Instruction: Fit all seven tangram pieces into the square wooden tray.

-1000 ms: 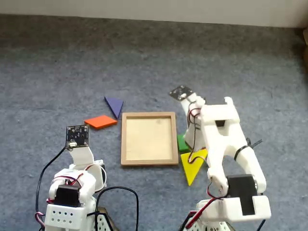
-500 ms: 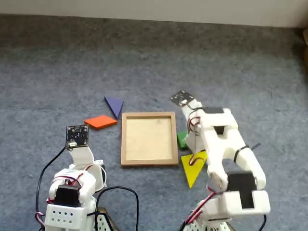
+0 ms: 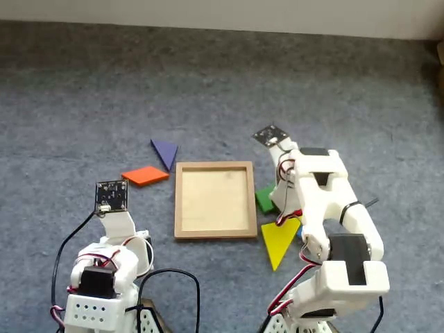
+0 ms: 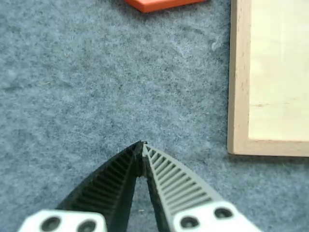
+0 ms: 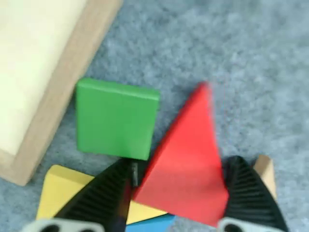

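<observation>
The square wooden tray (image 3: 179, 201) lies mid-table with nothing in it. A purple triangle (image 3: 165, 151) and an orange parallelogram (image 3: 145, 175) lie off its far left corner. Along its right side sit a green square (image 3: 265, 199) and a yellow triangle (image 3: 279, 238), partly under the right arm (image 3: 316, 187). My right gripper (image 5: 179, 164) is shut on a red triangle (image 5: 186, 154), beside the green square (image 5: 116, 118) and above the yellow triangle (image 5: 58, 191). My left gripper (image 4: 142, 145) is shut and holds nothing, over carpet near a tray corner (image 4: 239, 140).
Grey carpet covers the table. A sliver of a blue piece (image 5: 149, 223) and a tan piece (image 5: 263, 166) show by the right gripper's fingers. The orange parallelogram (image 4: 161, 4) lies ahead of the left gripper. The left arm (image 3: 114, 229) stays at the near left.
The right arm has drawn back toward its base and shifted a little right, uncovering more of the green square. The left arm has not moved.
</observation>
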Action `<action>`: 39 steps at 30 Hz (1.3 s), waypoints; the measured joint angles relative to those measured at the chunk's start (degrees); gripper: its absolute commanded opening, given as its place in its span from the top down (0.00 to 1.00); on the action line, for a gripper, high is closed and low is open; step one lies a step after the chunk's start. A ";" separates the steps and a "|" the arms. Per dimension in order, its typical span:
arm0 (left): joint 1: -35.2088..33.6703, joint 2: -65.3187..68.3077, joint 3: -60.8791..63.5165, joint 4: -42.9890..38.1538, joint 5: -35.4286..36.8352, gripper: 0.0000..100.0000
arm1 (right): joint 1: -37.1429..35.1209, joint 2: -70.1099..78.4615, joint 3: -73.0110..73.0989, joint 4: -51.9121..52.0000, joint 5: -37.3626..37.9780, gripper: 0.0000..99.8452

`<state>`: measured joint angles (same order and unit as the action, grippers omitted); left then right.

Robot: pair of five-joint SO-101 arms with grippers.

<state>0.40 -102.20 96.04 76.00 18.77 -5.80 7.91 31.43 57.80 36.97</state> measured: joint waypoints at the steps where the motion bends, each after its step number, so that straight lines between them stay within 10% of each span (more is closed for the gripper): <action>1: 0.00 0.00 0.00 0.00 0.00 0.99 | 0.44 0.00 -0.18 -0.44 -0.09 0.84; 23: 0.00 0.00 0.00 0.00 0.00 0.99 | 1.58 1.41 -14.51 16.53 -0.09 0.74; 39: -0.09 0.00 0.00 0.00 0.00 0.99 | -2.64 -24.26 8.88 15.65 -0.62 0.74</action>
<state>0.31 -102.20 96.04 76.00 18.77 -8.44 -16.35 40.31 73.45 36.35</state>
